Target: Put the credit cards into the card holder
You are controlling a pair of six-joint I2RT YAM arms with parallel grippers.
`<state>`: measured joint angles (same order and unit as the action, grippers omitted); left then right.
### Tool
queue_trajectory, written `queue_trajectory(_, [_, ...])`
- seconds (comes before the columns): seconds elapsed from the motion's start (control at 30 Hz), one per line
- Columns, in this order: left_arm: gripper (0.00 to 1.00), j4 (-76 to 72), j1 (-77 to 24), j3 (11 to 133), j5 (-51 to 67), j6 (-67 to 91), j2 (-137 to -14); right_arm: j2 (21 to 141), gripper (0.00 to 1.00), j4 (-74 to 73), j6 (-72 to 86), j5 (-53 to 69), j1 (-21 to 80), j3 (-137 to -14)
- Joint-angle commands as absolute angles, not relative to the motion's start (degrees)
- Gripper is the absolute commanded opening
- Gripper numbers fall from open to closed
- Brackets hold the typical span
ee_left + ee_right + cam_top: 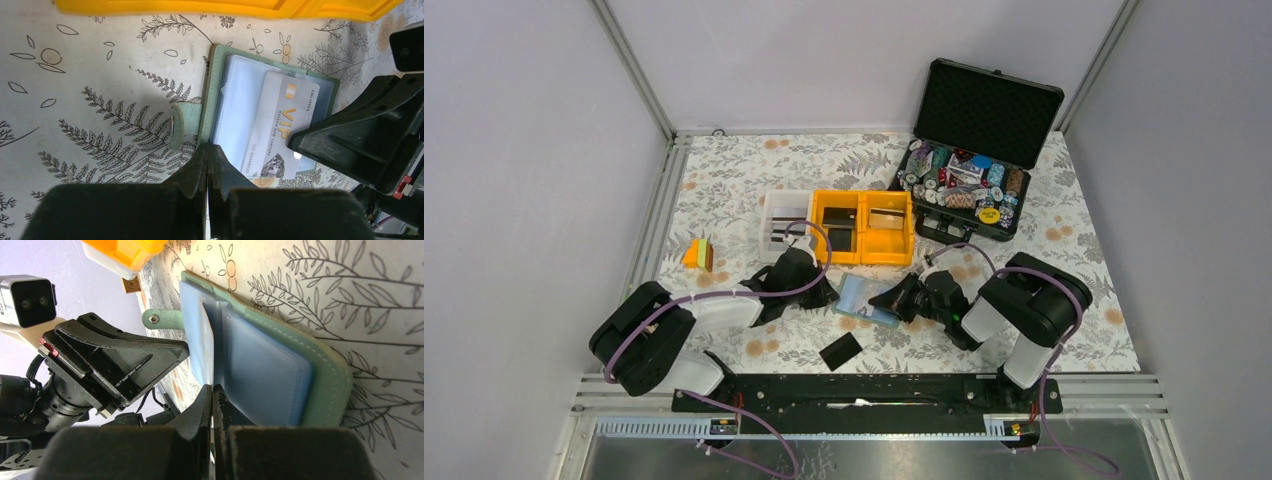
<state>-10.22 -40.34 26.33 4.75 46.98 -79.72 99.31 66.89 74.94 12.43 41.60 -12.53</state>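
On the floral tabletop (1064,230), one green card holder (864,297) lies open at the top view's centre, with one silver card (280,125) on its pockets and one black card (840,351) just below. The left tool (828,296) and right tool (882,300), both closed, flank it.

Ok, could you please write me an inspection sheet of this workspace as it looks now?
Surface: table with a leaf-print cover; nothing spilled seen.
Job's things: card holder open between the arms; silver card over its pocket; black card loose near the front; other cards in yellow bin and white bin.
Clutter: orange-green block; open case of poker chips.
Grippers: left gripper shut, tips at the holder's edge; right gripper shut, apparently pinching the silver card.
Cables: purple cables loop over both arms.
Surroundings: plain walls, metal frame; nothing else seen.
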Motion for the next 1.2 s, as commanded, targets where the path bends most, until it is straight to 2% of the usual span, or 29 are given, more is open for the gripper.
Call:
queue_trajectory(0.0, [0.0, -13.4, -40.3, 27.5, 5.8, 47.1, -80.4, 101.8, 0.0, 67.1, 74.2, 10.8, 42.8, -14.1])
queue_trajectory(0.27, [0.0, -14.8, -40.3, 27.1, 7.2, 47.1, -80.6, 103.2, 0.0, 63.2, 73.4, 10.5, 43.3, -17.4])
queue_trajectory(0.43, [0.0, -15.4, -40.3, 26.9, 7.6, 47.2, -80.7, 103.1, 0.05, 57.7, 71.6, 9.6, 43.8, -20.3])
queue_trajectory(0.53, [0.0, -15.7, -40.3, 26.8, 7.8, 47.4, -80.8, 101.5, 0.11, 52.4, 69.4, 8.1, 44.1, -22.1])
queue_trajectory(0.67, [0.0, -15.4, -40.3, 26.6, 6.9, 47.6, -80.1, 97.0, 0.24, 42.9, 65.1, 4.5, 44.5, -24.0])
queue_trajectory(0.9, [0.0, -14.9, -40.3, 26.6, 6.7, 47.7, -80.1, 89.5, 0.41, 28.0, 57.5, -2.6, 44.6, -27.4])
queue_trajectory(1.03, [0.0, -14.9, -40.3, 26.7, 6.7, 47.7, -80.0, 87.1, 0.48, 22.4, 54.5, -5.7, 44.6, -28.6])
queue_trajectory(1.17, [0.0, -15.0, -40.3, 26.8, 7.0, 47.5, -80.2, 88.5, 0.48, 21.2, 52.6, -5.4, 44.7, -30.5])
